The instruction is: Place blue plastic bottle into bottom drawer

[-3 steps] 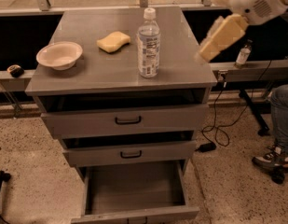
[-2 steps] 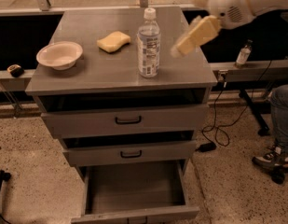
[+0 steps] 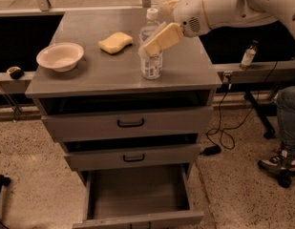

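The blue plastic bottle (image 3: 151,61) stands upright on top of the grey cabinet (image 3: 89,78), near the middle right. It is clear with a white cap and a printed label. My gripper (image 3: 154,42) comes in from the upper right, and its pale fingers (image 3: 162,38) overlap the bottle's upper half. The bottom drawer (image 3: 137,194) is pulled open below the two upper drawers, and nothing shows inside it.
A white bowl (image 3: 60,56) sits at the cabinet top's left and a yellow sponge (image 3: 115,42) behind the bottle. A tiny dark-capped bottle (image 3: 248,55) stands on a ledge at the right. A person's leg and shoe (image 3: 283,142) and cables are on the floor right.
My arm has swung left from the right edge of the view, bringing the gripper over the cabinet top and up against the bottle. The bottle has not moved.
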`<act>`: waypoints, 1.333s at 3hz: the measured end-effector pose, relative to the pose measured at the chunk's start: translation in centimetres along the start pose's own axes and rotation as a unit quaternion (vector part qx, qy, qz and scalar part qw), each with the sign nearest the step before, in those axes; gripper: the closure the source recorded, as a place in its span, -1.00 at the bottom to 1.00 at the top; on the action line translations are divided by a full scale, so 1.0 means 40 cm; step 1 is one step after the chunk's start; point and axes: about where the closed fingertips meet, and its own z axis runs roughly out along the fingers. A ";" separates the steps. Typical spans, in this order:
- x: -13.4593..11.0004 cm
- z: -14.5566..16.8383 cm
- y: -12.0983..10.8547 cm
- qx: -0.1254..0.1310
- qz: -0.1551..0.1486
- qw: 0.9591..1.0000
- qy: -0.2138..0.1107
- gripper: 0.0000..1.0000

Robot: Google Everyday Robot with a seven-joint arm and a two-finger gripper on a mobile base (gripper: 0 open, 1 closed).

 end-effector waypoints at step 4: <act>0.062 0.098 -0.062 -0.027 0.095 0.993 -0.071 0.32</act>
